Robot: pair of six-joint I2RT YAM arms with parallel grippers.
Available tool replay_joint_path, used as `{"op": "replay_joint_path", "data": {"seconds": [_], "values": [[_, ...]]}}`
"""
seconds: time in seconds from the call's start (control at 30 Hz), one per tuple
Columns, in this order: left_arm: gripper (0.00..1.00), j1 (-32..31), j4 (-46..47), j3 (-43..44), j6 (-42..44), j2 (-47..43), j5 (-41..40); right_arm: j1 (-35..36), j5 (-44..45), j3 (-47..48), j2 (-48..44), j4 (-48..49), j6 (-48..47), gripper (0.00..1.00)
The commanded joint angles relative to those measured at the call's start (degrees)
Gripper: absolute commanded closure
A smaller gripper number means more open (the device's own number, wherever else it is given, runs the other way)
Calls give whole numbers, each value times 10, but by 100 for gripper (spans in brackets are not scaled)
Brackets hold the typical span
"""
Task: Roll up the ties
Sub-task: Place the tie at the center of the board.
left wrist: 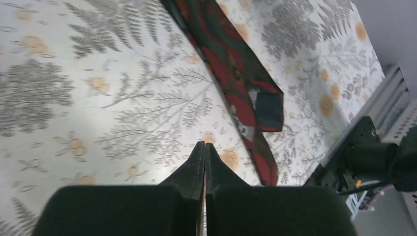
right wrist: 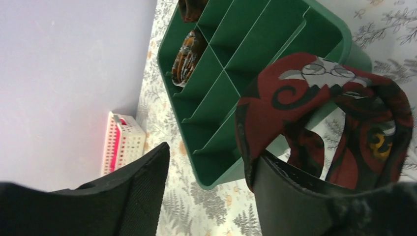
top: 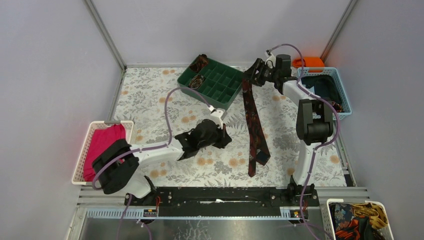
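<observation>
I've got the right tool (top: 252, 75) open, the tie (top: 255, 125) draped by its far end on one finger (right wrist: 295, 196), presumably laid straight for rolling; left tool (left wrist: 204, 147) shut, empty, above the counter (top: 150, 100).

Soft, even light is falling from above in all three views, leaving only faint shadows under the left arm (top: 155, 150) on the floral tablecloth (top: 150, 105), while the left gripper (left wrist: 204, 146) is looking slightly blurred up close.
</observation>
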Motion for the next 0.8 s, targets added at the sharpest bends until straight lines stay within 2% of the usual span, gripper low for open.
{"op": "replay_joint_path", "data": {"seconds": [0.0,0.13,0.2,0.33,0.4,0.5,0.57,0.6,0.67,0.77], "values": [[100,34,-35,-6,28,-35,-37,13,49,11,-45,-33,-85,28],[100,58,-46,6,41,-45,-37,17,130,3,-75,-142,-141,27],[100,66,-47,12,46,-45,-36,20,164,-24,-97,-167,-160,27],[100,82,-44,16,48,-41,-26,25,221,-58,-121,-169,-201,15],[100,90,-32,10,44,-42,-19,24,283,-13,-89,-204,-213,13],[100,103,-27,2,36,-48,-13,25,348,127,-6,-333,-232,13],[100,105,-40,-3,33,-61,-24,27,370,158,8,-358,-230,14],[100,105,-46,-6,32,-68,-32,31,373,145,-6,-347,-229,15],[100,105,-54,-21,28,-96,-53,45,386,59,-57,-304,-216,16],[100,106,-77,-30,28,-124,-83,80,402,-40,-128,-277,-195,26]]}}
